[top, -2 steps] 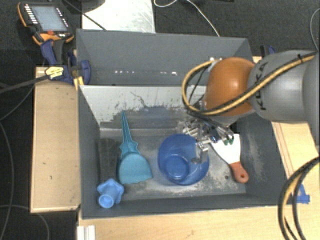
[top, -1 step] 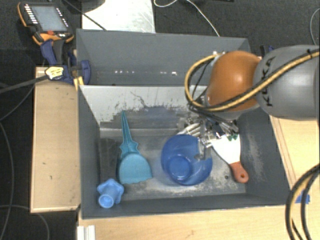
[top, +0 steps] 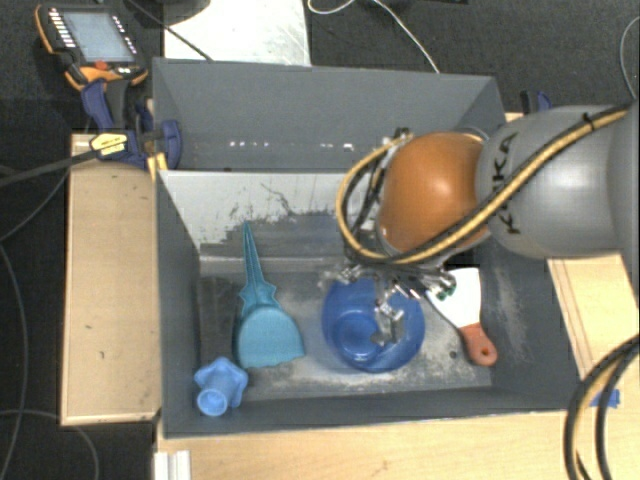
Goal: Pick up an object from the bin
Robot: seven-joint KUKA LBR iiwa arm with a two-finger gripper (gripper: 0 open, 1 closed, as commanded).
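Observation:
My gripper (top: pixel 385 320) reaches down into a dark blue round bowl (top: pixel 347 336) that stands in the middle of the bin floor, towards the front. The gripper's metal tip is over the right half of the bowl's inside. Just to the right of the bowl lies a white flat scraper with an orange handle (top: pixel 470 313), partly hidden under the arm. Left of the bowl lies a light blue dustpan-shaped scoop (top: pixel 264 330), its long thin handle pointing to the back wall.
A small light blue knobbed piece (top: pixel 219 384) lies in the front left corner of the bin. The arm with its orange cover and looped cables hangs over the right half of the bin and hides the floor beneath it.

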